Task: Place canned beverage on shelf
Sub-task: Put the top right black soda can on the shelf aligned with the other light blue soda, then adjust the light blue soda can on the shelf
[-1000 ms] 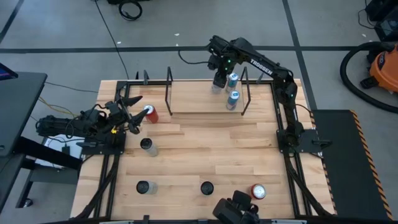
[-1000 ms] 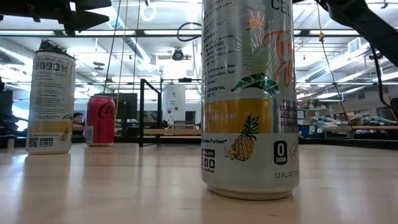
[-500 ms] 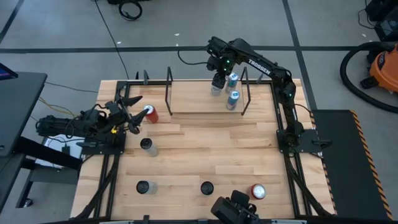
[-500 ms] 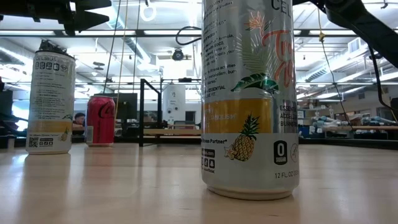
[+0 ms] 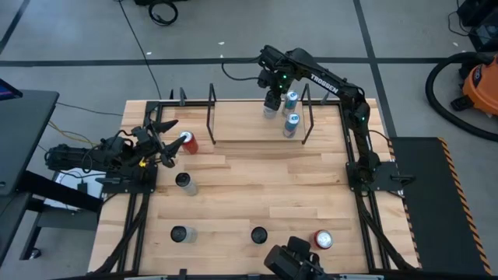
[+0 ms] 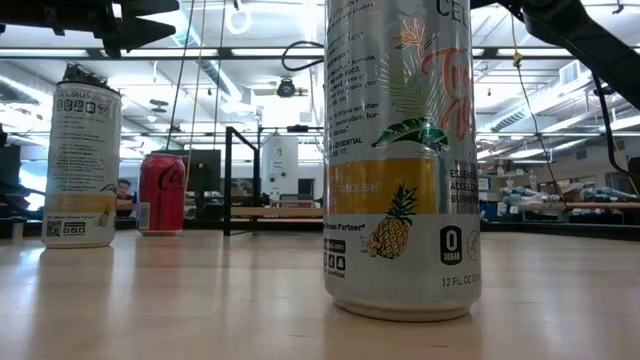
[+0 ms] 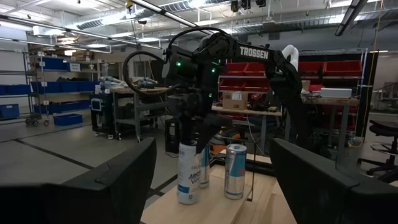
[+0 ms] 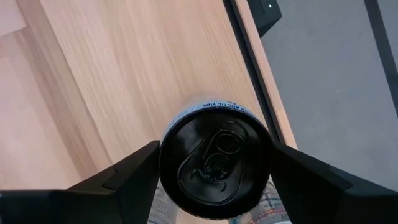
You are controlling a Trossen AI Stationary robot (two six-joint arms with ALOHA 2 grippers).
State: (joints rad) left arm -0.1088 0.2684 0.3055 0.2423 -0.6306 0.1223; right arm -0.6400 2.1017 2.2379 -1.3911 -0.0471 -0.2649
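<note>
Nearest the low camera, a tall pineapple-print can (image 6: 402, 160) stands upright on the light-wood surface (image 5: 257, 183), with a second matching can (image 6: 82, 160) and a red soda can (image 6: 161, 194) farther back. From above, more cans dot the near half of the surface: two dark-topped ones (image 5: 180, 233) (image 5: 259, 234) and a silver-topped red can (image 5: 323, 239).

The left gripper (image 5: 158, 136) waits at the left edge beside the red soda can, its fingers spread and empty.

At the far side, the shelf (image 5: 257, 124) runs across the surface between its black rod frames. The right gripper (image 5: 271, 99) reaches down at the shelf's right end, its fingers pinching a black-topped can (image 8: 214, 163) from either side. That can stands upright, long axis vertical, top facing the wrist camera. Two blue-and-silver cans (image 5: 290, 124) (image 5: 292, 99) stand upright just beside it.

Beyond lies a grey floor, workbenches and red storage bins (image 7: 323, 65).
</note>
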